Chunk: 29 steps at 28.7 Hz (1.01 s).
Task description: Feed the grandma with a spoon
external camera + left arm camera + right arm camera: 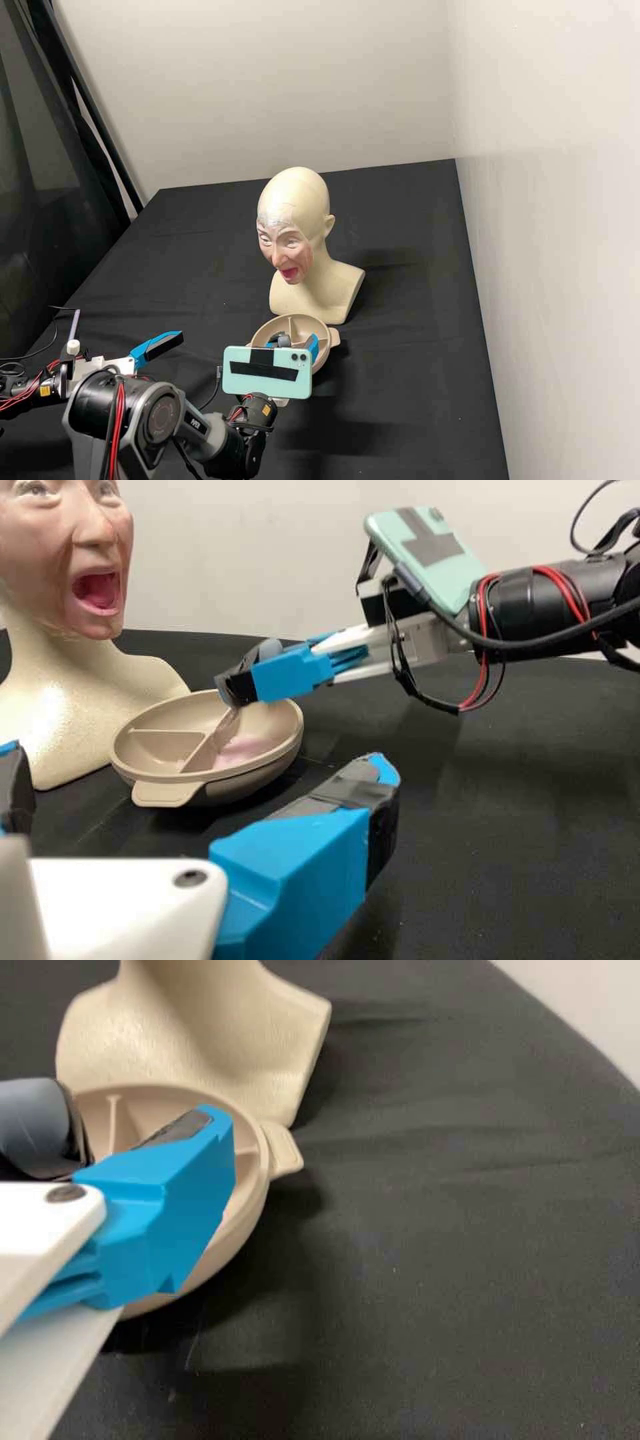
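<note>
Right arm level, spoon in bowl

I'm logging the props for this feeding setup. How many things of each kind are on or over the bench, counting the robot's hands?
Mannequin head: 1
Divided bowl: 1
Spoon: 1
Phone: 1
Robot hands: 2, the left hand and the right hand
Total: 6
</note>
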Each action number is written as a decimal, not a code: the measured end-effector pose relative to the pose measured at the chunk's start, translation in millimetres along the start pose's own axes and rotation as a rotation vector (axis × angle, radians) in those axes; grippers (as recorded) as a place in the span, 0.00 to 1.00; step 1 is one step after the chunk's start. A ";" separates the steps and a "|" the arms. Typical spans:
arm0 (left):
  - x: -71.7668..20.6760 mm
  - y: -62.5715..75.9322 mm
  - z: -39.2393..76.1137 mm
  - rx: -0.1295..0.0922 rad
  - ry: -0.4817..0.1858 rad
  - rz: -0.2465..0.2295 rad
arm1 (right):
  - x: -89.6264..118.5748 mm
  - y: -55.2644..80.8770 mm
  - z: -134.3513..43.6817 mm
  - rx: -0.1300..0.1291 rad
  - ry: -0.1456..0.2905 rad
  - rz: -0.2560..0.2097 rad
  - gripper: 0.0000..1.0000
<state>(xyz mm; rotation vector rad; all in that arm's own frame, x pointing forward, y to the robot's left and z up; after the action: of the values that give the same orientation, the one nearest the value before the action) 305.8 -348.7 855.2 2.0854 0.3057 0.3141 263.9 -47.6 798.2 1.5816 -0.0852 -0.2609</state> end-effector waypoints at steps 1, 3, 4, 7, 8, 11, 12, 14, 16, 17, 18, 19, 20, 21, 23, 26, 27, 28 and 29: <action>0.0 0.0 0.0 0.000 0.000 0.000 | 0.8 -1.8 1.8 0.001 -0.007 -0.007 0.00; 0.0 0.0 0.0 0.000 0.000 0.000 | 1.5 -3.5 3.6 0.000 -0.014 -0.014 0.00; 0.0 -0.1 0.4 0.000 -0.001 0.000 | 1.9 -4.6 4.7 0.001 -0.018 -0.019 0.00; 0.0 -0.6 2.6 -0.005 -0.008 -0.002 | 4.5 -8.5 8.9 0.001 -0.032 -0.034 0.00; 0.0 -0.7 3.1 -0.005 -0.010 -0.002 | 5.6 -9.3 9.8 0.002 -0.035 -0.037 0.00; -0.1 -1.3 5.8 -0.003 -0.018 -0.004 | 10.1 -10.5 11.7 -0.003 -0.038 -0.040 0.00; 0.1 -1.0 6.2 -0.003 -0.019 -0.003 | 11.9 -10.9 12.3 -0.011 -0.036 -0.039 0.00; 0.6 -0.4 6.8 -0.003 -0.021 -0.001 | 14.3 -10.8 12.6 -0.021 -0.033 -0.036 0.00; 1.1 -0.1 8.1 -0.002 -0.026 0.001 | 16.2 -11.4 12.7 -0.020 -0.033 -0.038 0.00; 1.6 0.5 9.5 -0.002 -0.030 0.003 | 17.5 -11.2 13.0 -0.017 -0.034 -0.033 0.00; 1.9 0.8 10.1 -0.002 -0.032 0.005 | 18.5 -11.2 12.4 -0.017 -0.030 -0.030 0.00; 2.3 1.2 10.6 -0.001 -0.033 0.006 | 19.6 -11.7 11.9 -0.016 -0.030 -0.029 0.00; 2.2 1.1 10.6 -0.001 -0.033 0.006 | 20.6 -10.9 11.9 -0.015 -0.030 -0.025 0.00; 2.3 1.3 10.6 -0.001 -0.033 0.007 | 21.4 -10.2 11.5 -0.014 -0.029 -0.021 0.00; 2.6 1.7 10.7 -0.002 -0.034 0.008 | 22.4 -9.8 11.2 -0.013 -0.030 -0.018 0.00; 2.8 1.3 10.6 -0.001 -0.033 0.007 | 25.1 -9.3 9.4 -0.011 -0.033 -0.016 0.00; 2.8 1.3 10.6 -0.001 -0.033 0.007 | 26.0 -9.3 8.5 -0.012 -0.030 -0.016 0.00; 2.8 1.3 10.6 -0.001 -0.033 0.007 | 26.4 -9.1 8.5 -0.012 -0.031 -0.018 0.00; 2.8 1.3 10.6 -0.001 -0.033 0.007 | 26.9 -8.8 8.2 -0.012 -0.031 -0.017 0.00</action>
<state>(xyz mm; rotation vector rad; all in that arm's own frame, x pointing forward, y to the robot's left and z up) 312.2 -356.8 851.3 2.0885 0.2784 0.2833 287.3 -61.2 786.3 1.5671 -0.0941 -0.2987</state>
